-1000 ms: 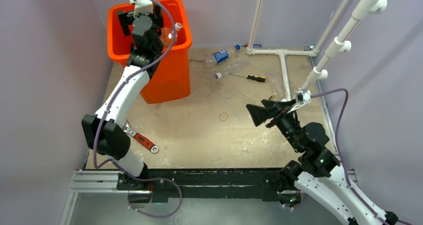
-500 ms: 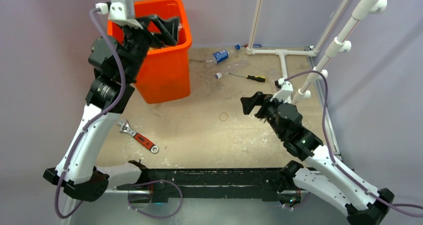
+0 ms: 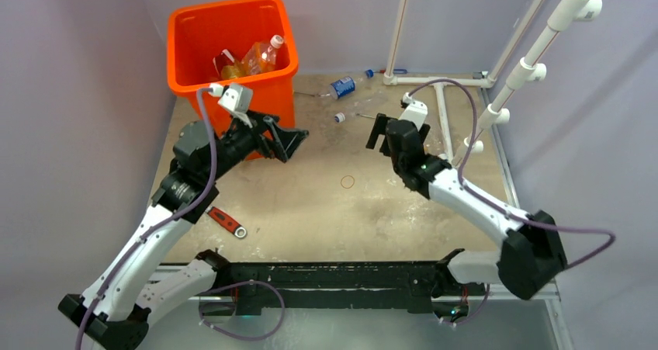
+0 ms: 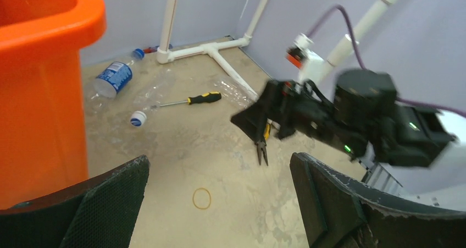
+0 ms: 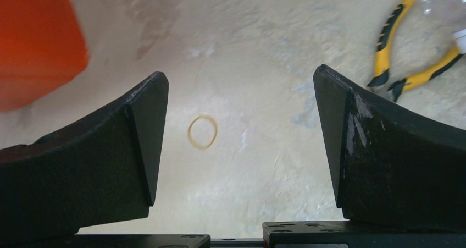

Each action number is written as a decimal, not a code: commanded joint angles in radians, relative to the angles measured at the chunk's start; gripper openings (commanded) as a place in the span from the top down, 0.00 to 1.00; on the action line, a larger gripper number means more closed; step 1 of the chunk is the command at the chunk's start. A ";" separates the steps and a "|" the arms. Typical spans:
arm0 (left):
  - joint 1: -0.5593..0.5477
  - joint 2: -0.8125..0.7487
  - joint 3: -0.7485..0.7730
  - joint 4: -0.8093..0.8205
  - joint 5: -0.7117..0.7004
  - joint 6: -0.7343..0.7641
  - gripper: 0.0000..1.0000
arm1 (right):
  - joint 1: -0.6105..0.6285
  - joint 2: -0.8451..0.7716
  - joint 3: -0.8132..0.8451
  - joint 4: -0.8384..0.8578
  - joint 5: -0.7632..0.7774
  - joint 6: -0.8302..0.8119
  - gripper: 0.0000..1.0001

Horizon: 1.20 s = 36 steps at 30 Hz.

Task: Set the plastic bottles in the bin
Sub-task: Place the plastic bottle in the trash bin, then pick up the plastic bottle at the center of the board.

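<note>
Both grippers are spread wide open with nothing in them. My left gripper [image 3: 289, 139] hangs over the bench [image 3: 310, 218], and the orange bin [image 3: 268, 105] is close to it. A few bottles [image 3: 260, 55] already lie inside the bin. My right gripper [image 3: 377, 133] hovers over bare bench. A rubber band [image 5: 202, 131] sits below it in the gap between its fingers, and yellow pliers [image 5: 401, 55] are off to its right. Just beyond it a Pepsi-label bottle [image 3: 341, 87], a clear bottle [image 3: 353, 111] with a white cap and a screwdriver [image 3: 392, 120] lie on the bench.
</note>
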 commanded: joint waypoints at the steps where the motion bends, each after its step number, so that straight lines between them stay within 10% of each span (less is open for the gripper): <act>1: 0.000 -0.094 -0.108 0.118 0.068 -0.031 0.01 | -0.105 0.152 0.108 -0.020 0.077 -0.006 0.05; 36: -0.003 -0.220 -0.348 0.065 -0.080 -0.066 0.01 | -0.376 0.566 0.351 -0.167 0.245 -0.211 0.01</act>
